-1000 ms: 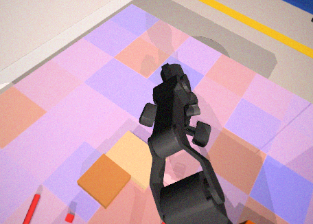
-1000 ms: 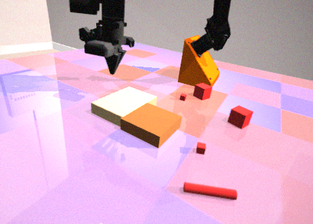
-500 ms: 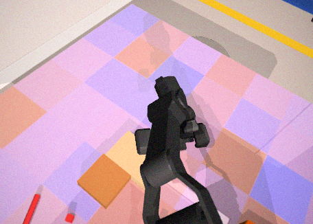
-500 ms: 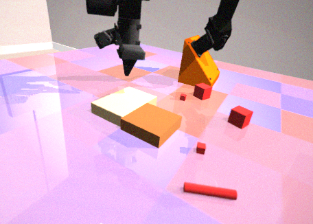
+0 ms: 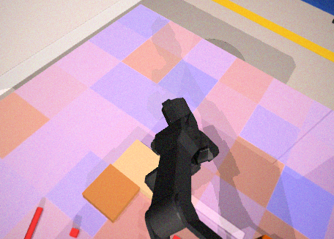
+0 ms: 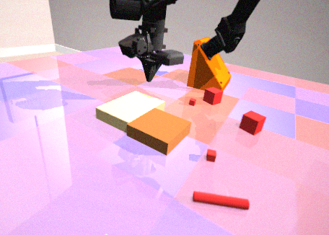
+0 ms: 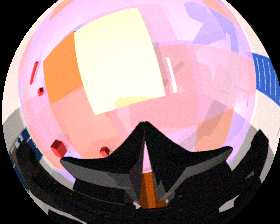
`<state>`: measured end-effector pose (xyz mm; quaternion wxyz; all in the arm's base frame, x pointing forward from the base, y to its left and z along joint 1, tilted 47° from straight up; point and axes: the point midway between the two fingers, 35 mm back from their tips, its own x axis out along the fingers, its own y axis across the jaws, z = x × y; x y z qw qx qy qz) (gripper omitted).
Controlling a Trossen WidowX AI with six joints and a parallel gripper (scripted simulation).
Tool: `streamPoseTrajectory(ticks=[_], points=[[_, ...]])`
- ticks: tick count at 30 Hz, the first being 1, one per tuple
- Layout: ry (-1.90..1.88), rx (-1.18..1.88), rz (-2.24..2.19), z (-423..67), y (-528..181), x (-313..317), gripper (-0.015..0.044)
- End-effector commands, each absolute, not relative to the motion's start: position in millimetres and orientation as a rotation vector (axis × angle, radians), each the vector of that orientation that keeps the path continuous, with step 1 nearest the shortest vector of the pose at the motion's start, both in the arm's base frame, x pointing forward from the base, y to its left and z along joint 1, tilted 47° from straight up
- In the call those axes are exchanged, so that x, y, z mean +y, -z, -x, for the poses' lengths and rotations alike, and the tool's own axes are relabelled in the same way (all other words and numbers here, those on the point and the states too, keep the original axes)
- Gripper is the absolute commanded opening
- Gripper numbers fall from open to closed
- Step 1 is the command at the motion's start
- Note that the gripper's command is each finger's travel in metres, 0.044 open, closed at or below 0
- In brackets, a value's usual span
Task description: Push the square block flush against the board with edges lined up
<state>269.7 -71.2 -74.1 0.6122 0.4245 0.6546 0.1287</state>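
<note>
Gripper hangs in the air above the checkered floor mat, its fingers pressed together into a single point with nothing between them. I see it clear of both parts, past the cream piece on the side away from the exterior camera.

On my exterior view the cream board and the orange square block lie flat and side by side, one face of each touching along a shared seam. The block's near edge looks roughly even with the board's, though I cannot tell exactly.

From the top camera, the pair sits toward the bottom edge of the mat, left of centre, with the arm covering part of the board and the block fully visible.

Scattered red cubes and a red rod lie nearer the exterior camera's right side, well apart from the pair.
</note>
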Motion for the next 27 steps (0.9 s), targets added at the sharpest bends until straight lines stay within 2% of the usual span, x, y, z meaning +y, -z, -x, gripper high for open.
streamPoseTrajectory(ticks=[1,10,15,27], points=[[-0.387,1.478,-0.891,-264,69,-62,0.0000],[-0.472,1.442,-0.797,-259,66,-52,0.0000],[-0.476,1.441,-0.800,-264,101,-14,0.0000],[-0.475,1.440,-0.799,-271,101,-15,0.0000]])
